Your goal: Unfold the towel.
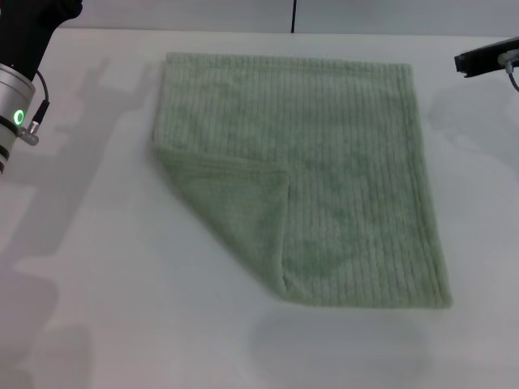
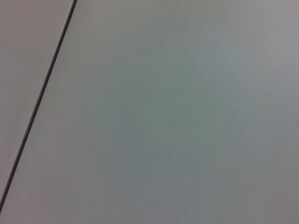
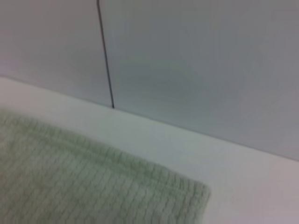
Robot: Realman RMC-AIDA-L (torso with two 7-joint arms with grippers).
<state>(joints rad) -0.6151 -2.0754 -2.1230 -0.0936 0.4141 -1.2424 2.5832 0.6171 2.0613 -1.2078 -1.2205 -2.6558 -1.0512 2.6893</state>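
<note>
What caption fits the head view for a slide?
Sage-green towel lies flat on the white table, its near-left corner folded over; both arms wait at the far edges.

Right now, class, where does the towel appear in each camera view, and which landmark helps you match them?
Head view: the towel lies mid-table, its near left corner folded over.
Left wrist view: not in it; only a pale surface with a dark seam.
Right wrist view: one towel corner fills the lower part.
Shared landmark: the wall's dark seam.

No text, label, brand, number or sign can be read anywhere.
</note>
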